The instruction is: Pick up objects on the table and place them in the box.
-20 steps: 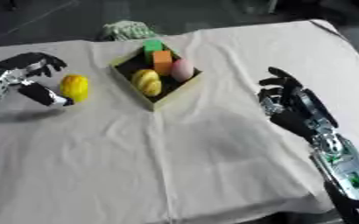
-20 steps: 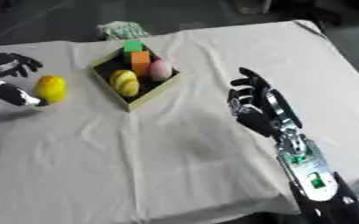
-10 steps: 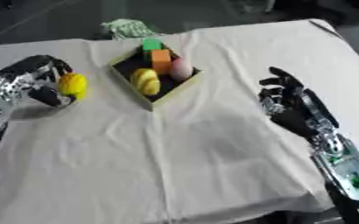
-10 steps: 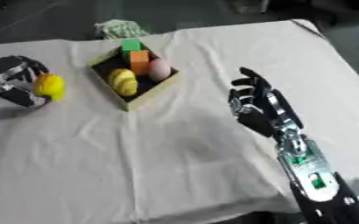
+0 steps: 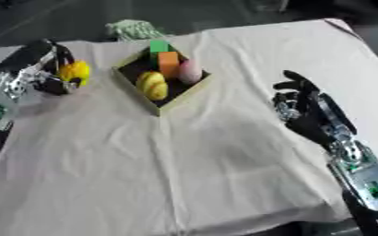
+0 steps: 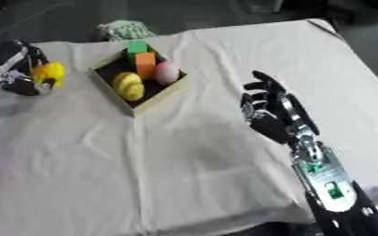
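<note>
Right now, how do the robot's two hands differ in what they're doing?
The left hand has its fingers curled round the yellow object beside the box; the right hand is open and holds nothing. The left is at the table's far left, the right well right of the box. Both are mostly black.

A table [image 5: 224,175] under a creased white cloth [image 5: 184,152] carries the things. On the cloth stands an open box [image 5: 162,107], set askew toward the far left, holding several coloured pieces. A green-and-white crumpled thing [image 5: 133,29] lies at the far edge, just behind the box.
</note>
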Controlling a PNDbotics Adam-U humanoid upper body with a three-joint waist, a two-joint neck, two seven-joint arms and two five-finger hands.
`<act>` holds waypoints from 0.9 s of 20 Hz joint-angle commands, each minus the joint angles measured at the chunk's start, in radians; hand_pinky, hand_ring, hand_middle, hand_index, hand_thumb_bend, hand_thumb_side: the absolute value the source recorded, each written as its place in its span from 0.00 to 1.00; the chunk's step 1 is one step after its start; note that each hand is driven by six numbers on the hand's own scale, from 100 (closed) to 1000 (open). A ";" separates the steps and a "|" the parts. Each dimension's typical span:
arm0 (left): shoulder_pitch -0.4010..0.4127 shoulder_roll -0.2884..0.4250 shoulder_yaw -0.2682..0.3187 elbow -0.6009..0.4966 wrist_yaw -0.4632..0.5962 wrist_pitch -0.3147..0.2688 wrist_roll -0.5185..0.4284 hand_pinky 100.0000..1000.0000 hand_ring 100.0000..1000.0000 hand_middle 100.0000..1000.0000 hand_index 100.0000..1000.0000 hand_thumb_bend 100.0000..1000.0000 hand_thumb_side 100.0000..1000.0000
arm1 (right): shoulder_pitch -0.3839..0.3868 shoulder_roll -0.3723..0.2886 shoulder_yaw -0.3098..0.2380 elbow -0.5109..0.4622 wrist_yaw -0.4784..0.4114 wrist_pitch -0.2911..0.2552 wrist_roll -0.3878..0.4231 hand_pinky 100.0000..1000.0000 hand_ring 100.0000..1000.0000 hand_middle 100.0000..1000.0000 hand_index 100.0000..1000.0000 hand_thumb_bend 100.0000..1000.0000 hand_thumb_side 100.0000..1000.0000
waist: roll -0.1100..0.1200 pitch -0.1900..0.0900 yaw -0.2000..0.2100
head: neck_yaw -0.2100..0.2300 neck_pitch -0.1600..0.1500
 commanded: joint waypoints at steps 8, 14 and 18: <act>-0.097 -0.075 -0.013 0.013 -0.036 -0.014 0.025 0.49 0.40 0.38 0.61 0.24 0.04 | -0.041 -0.007 0.005 -0.009 -0.008 -0.002 0.011 0.62 0.68 0.74 0.96 0.00 0.26 | 0.001 0.013 -0.032 | 0.025 -0.020; -0.105 -0.102 -0.001 0.045 -0.065 -0.017 0.041 0.52 0.43 0.42 0.65 0.29 0.07 | -0.050 -0.004 0.008 -0.011 -0.010 -0.002 0.014 0.62 0.68 0.74 0.96 0.00 0.26 | 0.000 0.025 -0.048 | 0.032 -0.031; -0.110 -0.141 0.011 0.087 -0.086 0.002 0.091 0.56 0.49 0.48 0.70 0.37 0.14 | -0.057 -0.001 0.010 -0.012 -0.013 -0.002 0.017 0.62 0.68 0.74 0.96 0.00 0.26 | 0.000 0.034 -0.061 | 0.040 -0.038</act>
